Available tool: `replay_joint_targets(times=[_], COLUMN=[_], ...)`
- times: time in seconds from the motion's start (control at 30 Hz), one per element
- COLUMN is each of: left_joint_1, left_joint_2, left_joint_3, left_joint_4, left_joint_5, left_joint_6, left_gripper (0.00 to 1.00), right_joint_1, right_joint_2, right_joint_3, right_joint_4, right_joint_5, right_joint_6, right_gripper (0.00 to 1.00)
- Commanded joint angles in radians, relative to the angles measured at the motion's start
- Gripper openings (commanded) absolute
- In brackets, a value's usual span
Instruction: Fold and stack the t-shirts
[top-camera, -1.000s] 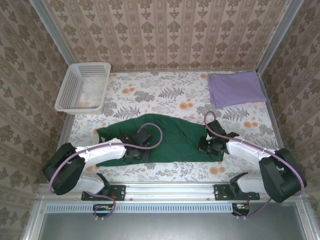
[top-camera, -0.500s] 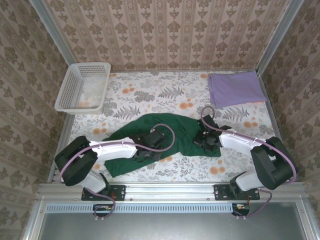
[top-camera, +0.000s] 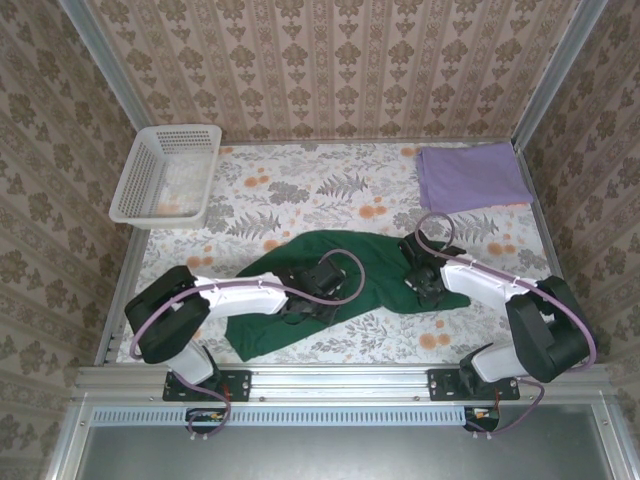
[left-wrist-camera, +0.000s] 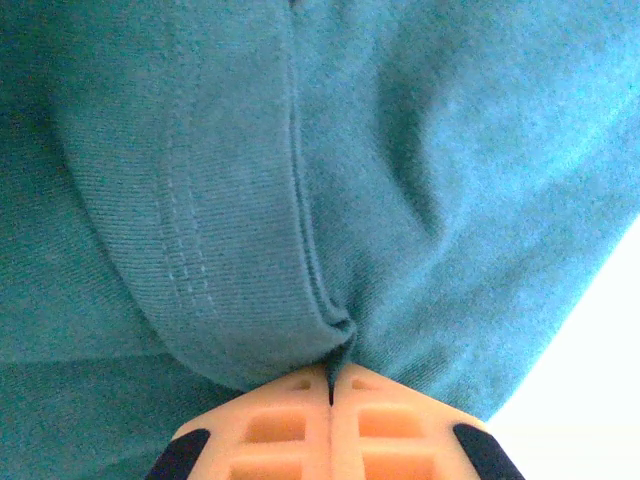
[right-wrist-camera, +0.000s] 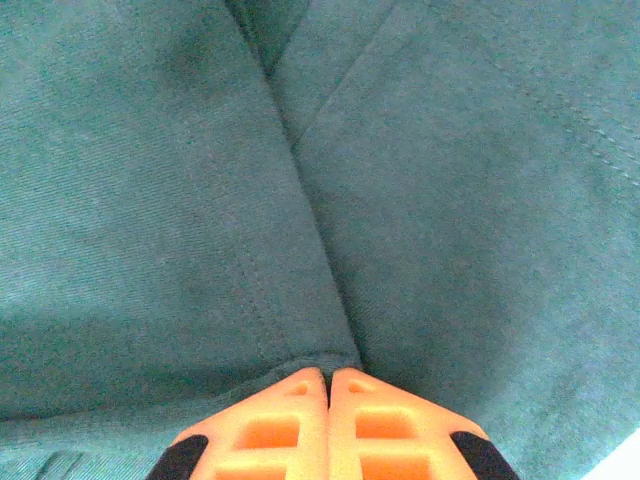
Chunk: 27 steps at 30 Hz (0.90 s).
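Left arm (top-camera: 235, 292) and right arm (top-camera: 492, 287): white shells, black joints, lilac cables (top-camera: 341, 253) behind each gripper; gripper fingers (right-wrist-camera: 265, 435) orange, lattice-ribbed.

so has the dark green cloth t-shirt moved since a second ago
Yes. The dark green cloth t-shirt has bunched up: its left end has pulled away from the white plastic lattice basket, rightward and toward the near table edge.

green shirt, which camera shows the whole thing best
The top external view: it takes in the overall shape of the green shirt, lying bunched up. The left wrist view gives a close-up of a stitched hem pinched in the left tool; the right wrist view, cloth and a seam at the shut right tool.
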Motion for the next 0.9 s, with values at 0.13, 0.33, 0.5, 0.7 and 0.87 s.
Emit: replay_joint_targets(times=[0.13, 0.33, 0.5, 0.7, 0.87], left_joint_1=[-0.018, -0.04, -0.042, 0.076, 0.229], left_joint_2=[0.07, 0.091, 0.055, -0.084, -0.16], left_joint_3=[0.044, 0.096, 0.117, 0.138, 0.19], left_joint_4=[-0.011, -0.012, -0.037, -0.113, -0.136], left_joint_5=[0.059, 0.068, 0.049, -0.007, 0.006], left_joint_6=[0.028, 0.029, 0.027, 0.064, 0.139], left_gripper=[0.0, 0.0, 0.0, 0.0, 0.0], right_joint_1=[-0.099, -0.218, -0.265, -0.267, -0.266], right_joint_2=[0.01, -0.084, -0.155, -0.333, -0.388], right_joint_3=[0.026, -0.029, -0.074, -0.12, -0.064], right_joint_4=[-0.181, -0.153, -0.149, -0.054, 0.043], right_joint_5=[0.105, 0.081, 0.064, 0.023, -0.008], right_joint_6=[-0.006, -0.049, -0.062, -0.153, -0.279], right_gripper=[0.0, 0.0, 0.0, 0.0, 0.0])
